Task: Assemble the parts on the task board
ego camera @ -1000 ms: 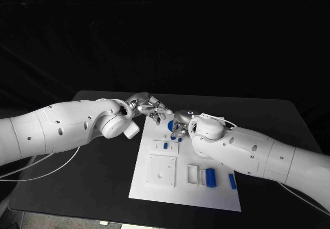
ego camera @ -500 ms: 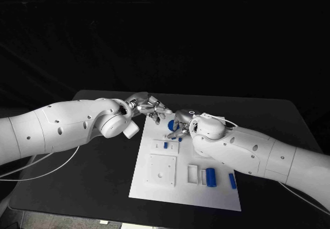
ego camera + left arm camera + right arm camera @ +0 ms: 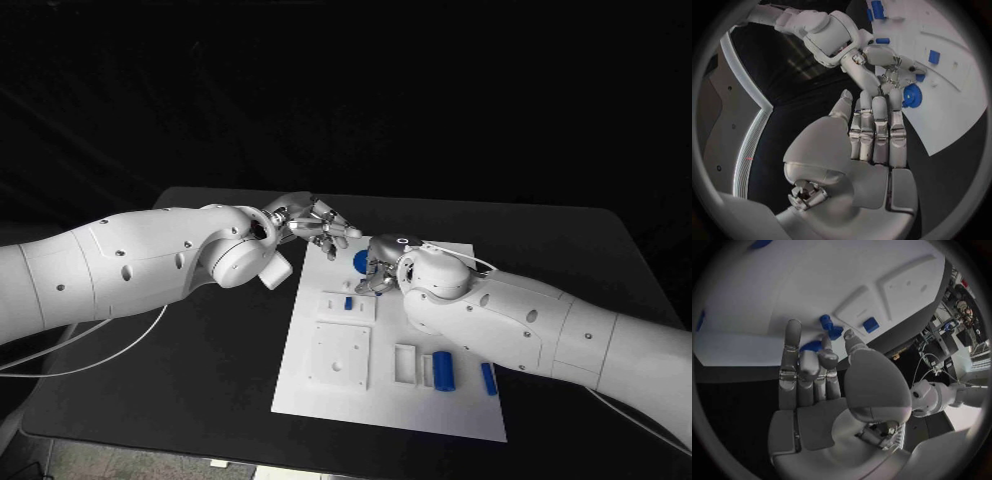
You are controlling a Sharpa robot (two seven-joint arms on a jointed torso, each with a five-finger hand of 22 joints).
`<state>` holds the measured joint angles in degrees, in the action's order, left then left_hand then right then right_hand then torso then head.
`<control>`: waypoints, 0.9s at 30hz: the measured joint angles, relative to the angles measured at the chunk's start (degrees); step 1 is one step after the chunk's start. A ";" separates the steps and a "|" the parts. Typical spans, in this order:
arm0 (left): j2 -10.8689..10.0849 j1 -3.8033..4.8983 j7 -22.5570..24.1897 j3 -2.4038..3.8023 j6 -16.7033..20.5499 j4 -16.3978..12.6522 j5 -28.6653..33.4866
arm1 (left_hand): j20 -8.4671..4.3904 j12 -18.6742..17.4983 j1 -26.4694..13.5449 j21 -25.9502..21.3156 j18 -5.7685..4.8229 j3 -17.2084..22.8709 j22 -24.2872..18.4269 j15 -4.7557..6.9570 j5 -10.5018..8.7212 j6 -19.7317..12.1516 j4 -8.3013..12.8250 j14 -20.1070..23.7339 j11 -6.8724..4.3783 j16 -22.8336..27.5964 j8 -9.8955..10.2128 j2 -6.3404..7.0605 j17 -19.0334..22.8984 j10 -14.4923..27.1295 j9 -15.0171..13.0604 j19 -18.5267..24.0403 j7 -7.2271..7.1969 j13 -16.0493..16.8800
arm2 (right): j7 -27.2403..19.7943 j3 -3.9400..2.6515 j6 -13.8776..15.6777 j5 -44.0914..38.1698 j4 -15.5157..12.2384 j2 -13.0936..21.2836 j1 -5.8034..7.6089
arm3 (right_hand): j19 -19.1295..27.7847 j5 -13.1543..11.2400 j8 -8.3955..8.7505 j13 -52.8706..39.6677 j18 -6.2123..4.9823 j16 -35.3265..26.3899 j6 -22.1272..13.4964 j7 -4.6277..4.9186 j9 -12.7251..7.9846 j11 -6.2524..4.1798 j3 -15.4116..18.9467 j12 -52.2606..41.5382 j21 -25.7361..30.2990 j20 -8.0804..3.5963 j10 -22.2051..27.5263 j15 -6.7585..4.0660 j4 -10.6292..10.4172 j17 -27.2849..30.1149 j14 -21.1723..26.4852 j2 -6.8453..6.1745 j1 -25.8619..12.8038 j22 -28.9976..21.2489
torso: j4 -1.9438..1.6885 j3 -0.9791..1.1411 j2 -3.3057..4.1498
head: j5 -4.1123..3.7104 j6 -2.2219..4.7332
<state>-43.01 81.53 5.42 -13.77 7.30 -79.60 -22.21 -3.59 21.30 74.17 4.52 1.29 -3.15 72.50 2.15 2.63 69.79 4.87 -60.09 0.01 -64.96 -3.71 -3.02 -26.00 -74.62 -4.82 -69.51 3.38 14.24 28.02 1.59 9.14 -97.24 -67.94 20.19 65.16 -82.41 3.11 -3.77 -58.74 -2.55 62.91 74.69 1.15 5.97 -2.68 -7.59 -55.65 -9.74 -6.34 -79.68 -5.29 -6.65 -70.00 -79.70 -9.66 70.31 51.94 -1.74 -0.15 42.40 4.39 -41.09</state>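
The white task board (image 3: 368, 410) lies in the middle of the table. A round blue part (image 3: 358, 262) sits near its far edge. My right hand (image 3: 378, 268) is bent down over that part, fingertips at it (image 3: 912, 95); whether they grip it is hidden. In the right wrist view the curled fingers (image 3: 811, 365) cover most of the round part (image 3: 812, 346), and the thumb reaches toward two small blue pieces (image 3: 831, 328). My left hand (image 3: 315, 222) hovers just off the board's far left corner, fingers (image 3: 873, 135) straight and holding nothing.
A small blue piece (image 3: 348, 303) stands in a small white block. A larger square white block (image 3: 339, 357) lies nearer me. A blue cylinder (image 3: 443, 371) and a short blue bar (image 3: 488, 380) lie at the board's near right. Black table (image 3: 188, 400) surrounds the board.
My right hand has edged toward the round blue part, and the small blue piece in the small block is still in view. The left hand has hardly moved.
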 measured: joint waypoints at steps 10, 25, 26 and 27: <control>-0.02 0.03 0.01 0.00 -0.08 -0.03 0.01 | 0.00 0.00 0.00 0.00 0.00 0.00 0.00 0.00 0.00 0.00 0.00 0.00 0.00 0.00 0.00 0.00 0.01 0.00 0.00 0.00 0.00 -0.01 | 0.30 0.05 0.44 -0.57 0.37 -0.31 -0.30 | -0.31 0.00 0.00 -0.33 0.00 0.30 0.52 -0.14 0.50 -0.29 -3.51 0.00 0.00 -0.30 -0.29 -0.24 2.30 -0.30 -0.25 0.06 -0.72 0.07 | 0.02 -0.01 0.05 | 0.08 -0.12; -0.04 0.05 0.00 0.00 -0.36 -0.11 0.02 | 0.00 0.00 0.22 0.00 0.00 0.00 -0.05 0.00 0.00 0.00 0.00 0.00 0.00 0.00 0.00 0.22 0.01 0.00 0.00 0.00 0.00 -0.02 | 0.41 0.33 1.27 -2.29 0.88 -0.86 -0.67 | -0.31 0.00 -0.01 -0.18 -0.01 -0.22 0.29 0.08 1.39 -0.29 0.50 0.76 0.00 -0.30 -0.29 -0.23 0.57 -0.02 -0.25 -0.86 -1.13 -0.09 | 0.07 0.04 -0.02 | 0.19 -0.42; -0.04 0.05 0.00 0.00 -0.38 -0.11 0.02 | 0.00 0.00 0.24 0.00 0.00 0.00 -0.05 0.00 0.00 0.00 0.00 0.00 0.00 0.00 0.00 0.24 0.01 0.00 0.00 0.00 0.00 -0.02 | 0.41 0.39 1.36 -2.53 0.88 -0.86 -0.68 | -0.29 0.00 -0.01 -0.06 -0.01 -0.36 0.25 0.12 1.40 -0.28 0.32 0.90 0.00 -0.28 -0.28 -0.21 0.81 0.09 -0.22 -0.84 -0.60 -0.09 | 0.07 0.04 -0.02 | 0.19 -0.43; -0.04 0.05 -0.01 0.00 -0.40 -0.11 0.02 | 0.00 0.00 0.24 0.00 0.00 0.00 -0.05 0.00 0.00 0.00 0.00 0.00 0.00 0.00 0.00 0.24 0.00 0.00 0.00 0.00 0.00 -0.02 | 0.41 0.44 1.44 -2.72 0.88 -0.86 -0.68 | -0.12 0.03 -0.01 0.07 -0.01 -0.41 0.10 0.26 1.43 -0.15 -0.05 1.05 0.00 -0.19 -0.15 -0.09 1.45 0.18 -0.03 -0.87 0.04 -0.15 | 0.07 0.04 -0.02 | 0.20 -0.43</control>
<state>-43.05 81.59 5.42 -13.78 6.90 -79.71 -22.19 -3.59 21.30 74.41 4.52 1.29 -3.15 72.45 2.15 2.63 69.79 4.87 -60.09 0.01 -64.96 -3.71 -2.79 -26.00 -74.62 -4.82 -69.51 3.37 14.22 28.43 2.03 10.58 -99.96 -67.07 19.33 64.48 -82.53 3.14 -3.78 -58.67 -2.56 62.50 74.79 1.41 7.41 -2.83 -7.64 -54.60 -9.74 -6.53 -79.83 -5.38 -5.19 -69.81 -79.72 -10.52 70.35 51.80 -1.67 -0.10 42.37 4.59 -41.53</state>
